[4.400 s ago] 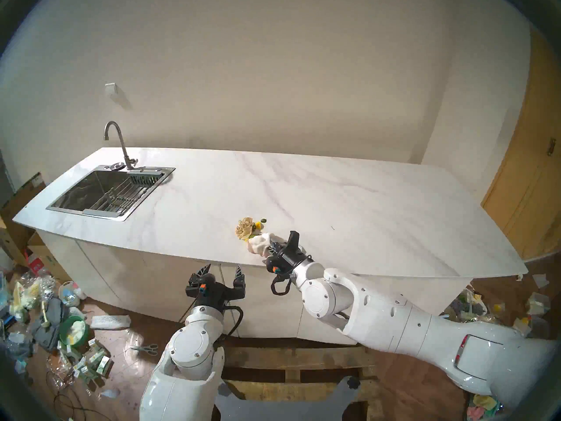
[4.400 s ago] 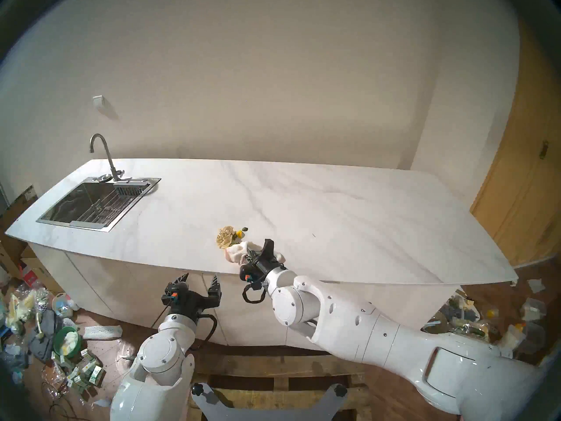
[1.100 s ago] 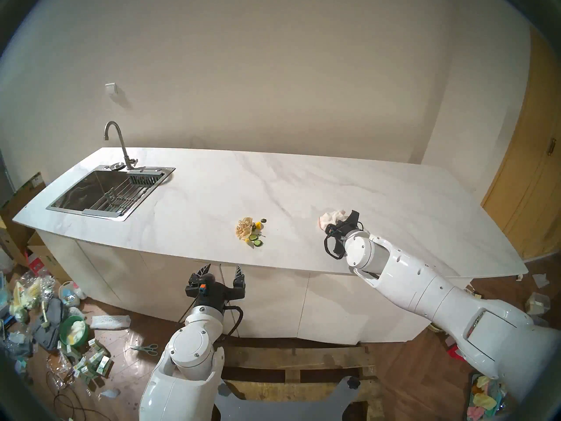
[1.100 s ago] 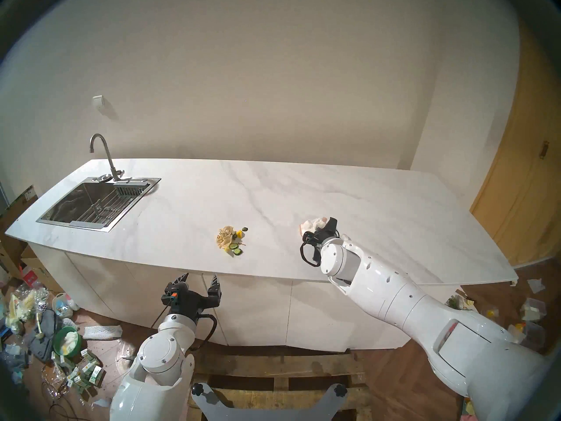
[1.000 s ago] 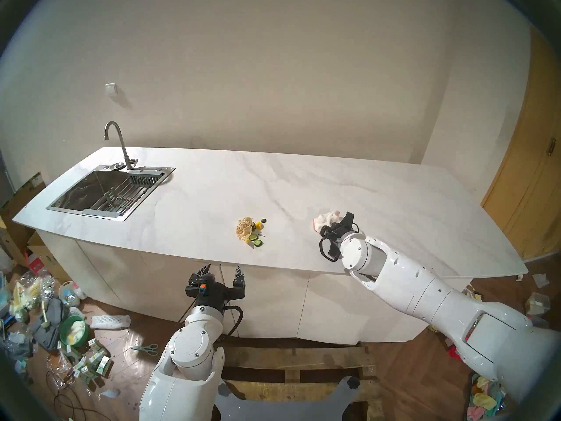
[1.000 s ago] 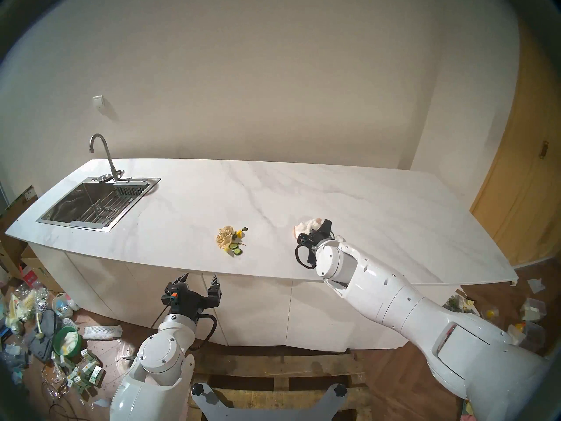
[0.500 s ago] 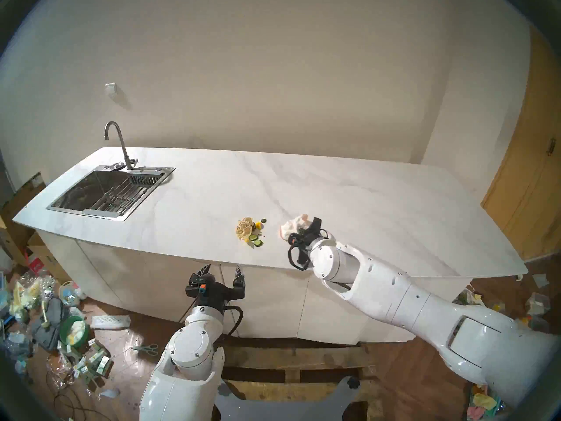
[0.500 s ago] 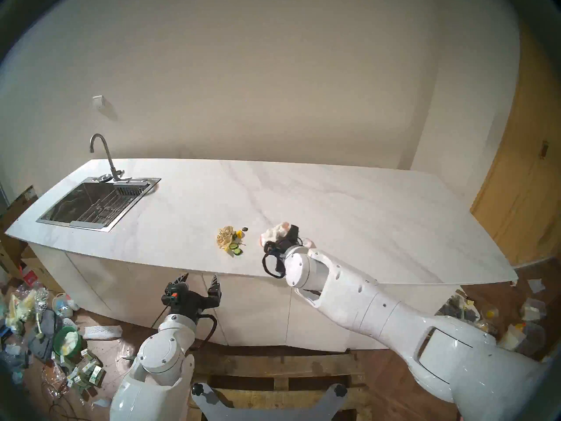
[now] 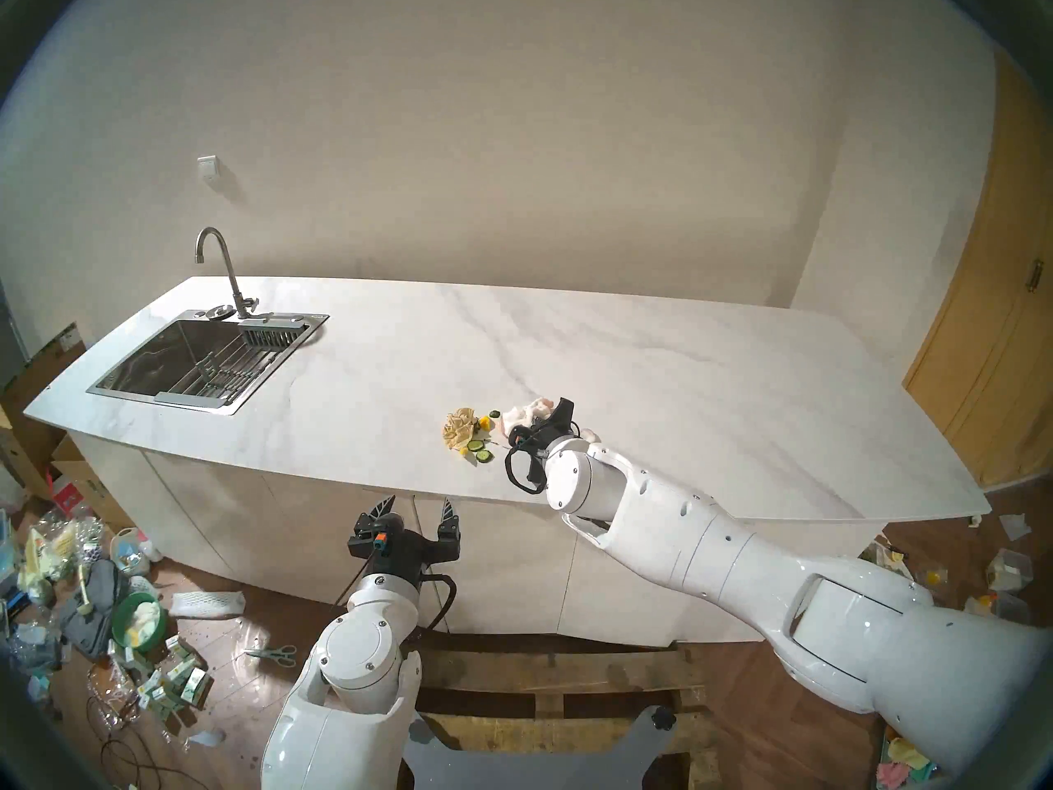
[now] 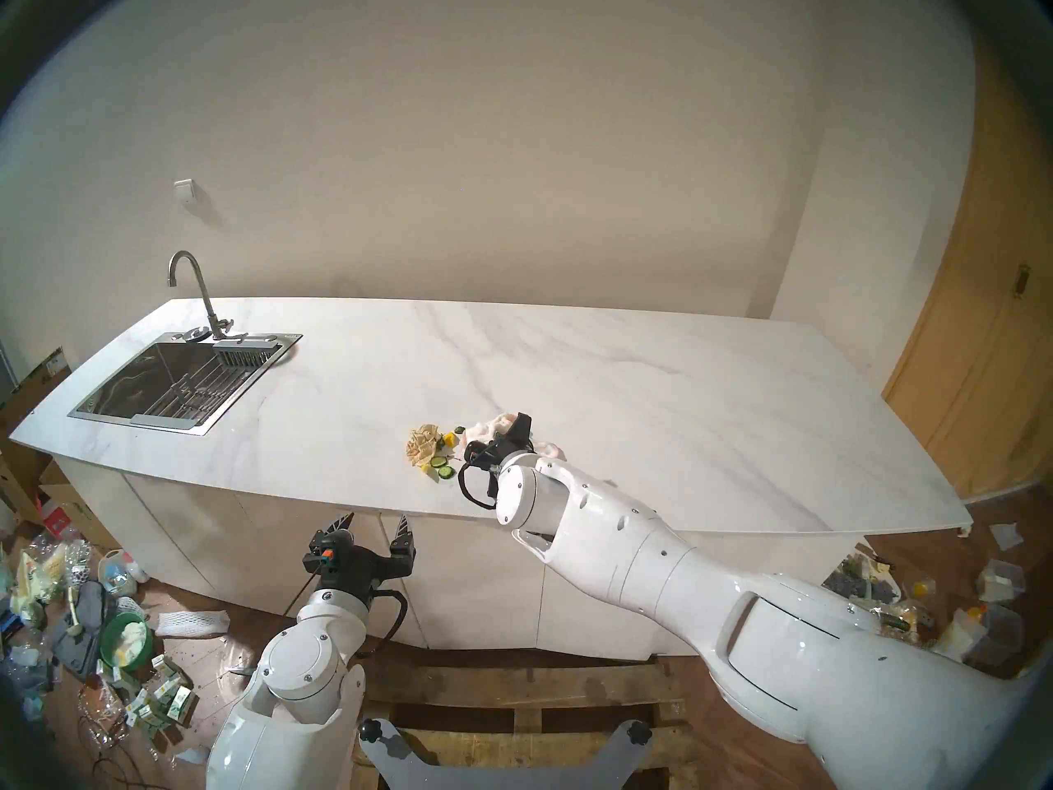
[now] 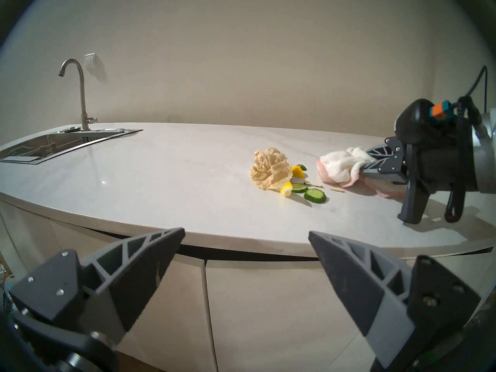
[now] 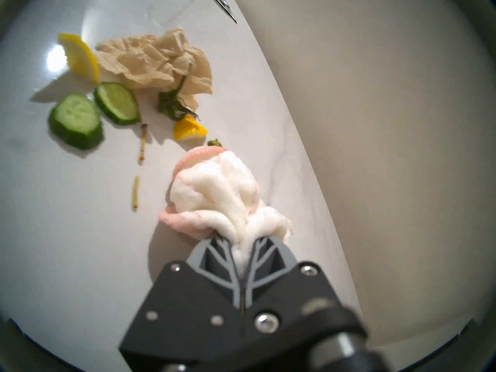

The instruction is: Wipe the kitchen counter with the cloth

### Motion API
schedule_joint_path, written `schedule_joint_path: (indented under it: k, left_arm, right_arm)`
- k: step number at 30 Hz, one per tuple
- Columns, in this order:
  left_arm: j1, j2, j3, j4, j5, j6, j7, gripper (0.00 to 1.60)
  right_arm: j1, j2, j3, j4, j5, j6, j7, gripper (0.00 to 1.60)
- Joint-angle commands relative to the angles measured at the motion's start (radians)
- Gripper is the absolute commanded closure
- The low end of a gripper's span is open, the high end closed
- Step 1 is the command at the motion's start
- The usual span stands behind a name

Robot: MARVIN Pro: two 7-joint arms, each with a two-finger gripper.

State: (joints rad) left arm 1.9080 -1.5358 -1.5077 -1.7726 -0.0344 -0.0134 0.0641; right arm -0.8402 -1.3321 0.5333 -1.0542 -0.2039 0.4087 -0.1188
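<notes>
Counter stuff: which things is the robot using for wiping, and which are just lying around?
For the wiping:
- cloth, pinched in the right claw
- counter

Just lying about:
- crumpled paper
- cucumber slices
- lemon bits
- sink and tap
- left claw, open and empty
</notes>
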Motion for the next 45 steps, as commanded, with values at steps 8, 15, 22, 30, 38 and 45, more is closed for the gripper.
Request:
schedule_joint_path:
  k: [8, 15, 22, 30, 38, 45]
  left_arm:
    - [-0.005, 0.000, 0.002, -0.028, -0.001, -0.006, -0.002, 0.00]
    - [-0.006, 0.000, 0.002, -0.027, -0.001, -0.007, -0.002, 0.00]
    - [-0.007, 0.000, 0.002, -0.024, -0.001, -0.007, -0.002, 0.00]
    - [-0.006, 0.000, 0.002, -0.027, -0.002, -0.007, -0.002, 0.00]
    - [-0.003, 0.001, 0.002, -0.031, -0.003, -0.005, -0.003, 0.00]
    - [-0.004, 0.001, 0.003, -0.029, -0.002, -0.006, -0.002, 0.00]
  right_arm:
    - [0.007, 0.129, 0.069, -0.131, -0.031, 0.022, -0.060, 1.60]
    - [-0.061, 0.205, 0.136, -0.217, -0.001, 0.015, -0.080, 1.60]
    - [-0.082, 0.291, 0.198, -0.303, -0.028, 0.039, -0.082, 1.60]
    - [-0.146, 0.390, 0.226, -0.403, -0.038, 0.020, 0.030, 1.60]
    - [-0.108, 0.410, 0.192, -0.415, -0.013, -0.007, 0.160, 1.60]
    - [-0.045, 0.336, 0.181, -0.307, -0.011, -0.001, 0.210, 0.00]
